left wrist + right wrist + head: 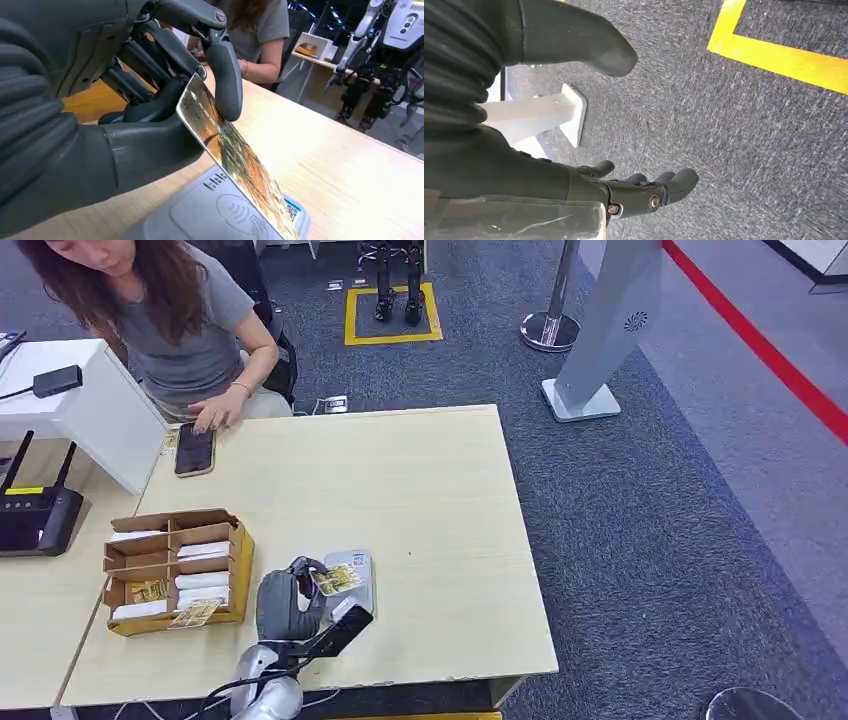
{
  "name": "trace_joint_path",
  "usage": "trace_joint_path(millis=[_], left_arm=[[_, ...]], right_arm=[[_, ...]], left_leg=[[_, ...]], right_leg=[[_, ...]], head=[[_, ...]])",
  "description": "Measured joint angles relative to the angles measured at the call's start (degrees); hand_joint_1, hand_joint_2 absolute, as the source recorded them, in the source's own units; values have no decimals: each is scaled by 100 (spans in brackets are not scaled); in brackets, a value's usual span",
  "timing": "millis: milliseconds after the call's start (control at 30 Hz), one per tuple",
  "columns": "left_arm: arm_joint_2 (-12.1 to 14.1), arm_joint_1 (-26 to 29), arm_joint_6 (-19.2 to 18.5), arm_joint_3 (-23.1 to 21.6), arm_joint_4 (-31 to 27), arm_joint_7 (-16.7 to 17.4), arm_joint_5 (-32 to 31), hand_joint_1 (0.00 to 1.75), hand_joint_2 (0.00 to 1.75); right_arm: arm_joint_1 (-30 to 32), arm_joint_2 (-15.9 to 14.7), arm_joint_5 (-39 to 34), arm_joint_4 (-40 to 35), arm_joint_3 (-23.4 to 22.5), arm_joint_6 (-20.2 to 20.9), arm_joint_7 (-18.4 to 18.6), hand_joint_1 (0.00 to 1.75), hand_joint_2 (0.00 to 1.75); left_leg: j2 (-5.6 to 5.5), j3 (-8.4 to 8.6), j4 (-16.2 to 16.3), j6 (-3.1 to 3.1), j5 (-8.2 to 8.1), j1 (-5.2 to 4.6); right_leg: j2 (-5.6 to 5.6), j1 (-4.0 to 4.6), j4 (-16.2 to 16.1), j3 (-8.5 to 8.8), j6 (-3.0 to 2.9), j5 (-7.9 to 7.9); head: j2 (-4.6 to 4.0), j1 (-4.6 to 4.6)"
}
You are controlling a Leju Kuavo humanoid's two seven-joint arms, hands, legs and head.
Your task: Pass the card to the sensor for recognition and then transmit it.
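Closest to me, my left hand pinches the card by one end between thumb and fingers, tilted just above the sensor. Thin, stiff and slick, I reckon; edge grip suits it. Right hand hangs with fingers apart, holding nothing.

Pale wooden table on grey carpet; yellow floor square beyond; red line running far right.

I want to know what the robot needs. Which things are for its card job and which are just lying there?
For the job: the card, held by the left hand; the grey sensor under it.

Just lying about: phone, box of cards, black router.
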Motion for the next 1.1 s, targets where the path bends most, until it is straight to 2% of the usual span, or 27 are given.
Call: trace_joint_path(millis=[100,233,367,533,733,1100], left_arm=[[0,-26,-15,-83,70,129,-33,175,175],[9,-65,-96,-181,188,513,-63,175,175],[20,-125,-365,-223,359,931,-133,175,175],[26,-222,-577,-242,518,1161,-188,175,175],[26,-296,-570,-267,590,1198,-221,175,175],[24,-281,-129,-266,544,765,-146,175,175]], right_arm=[[-6,0,-2,0,13,-2,0,0,175],[-12,0,-11,0,44,-7,17,0,175],[-12,0,-20,0,70,-9,55,0,175],[-20,0,-37,0,101,-9,68,0,175],[-25,0,-46,0,103,-11,68,0,175],[-22,0,-122,0,107,-15,55,0,175]], left_leg=[[0,0,0,0,0,0],[0,0,0,0,0,0],[0,0,0,0,0,0],[-1,1,0,1,1,0],[0,2,0,2,2,0],[0,0,0,2,2,0]], right_leg=[[0,0,0,0,0,0],[0,0,0,0,0,0],[0,0,0,0,0,0],[-1,0,0,2,0,0],[-1,0,0,3,-1,1],[-1,0,1,2,-2,2]], head=[[0,2],[0,2],[0,2],[0,0],[0,2],[0,0]])
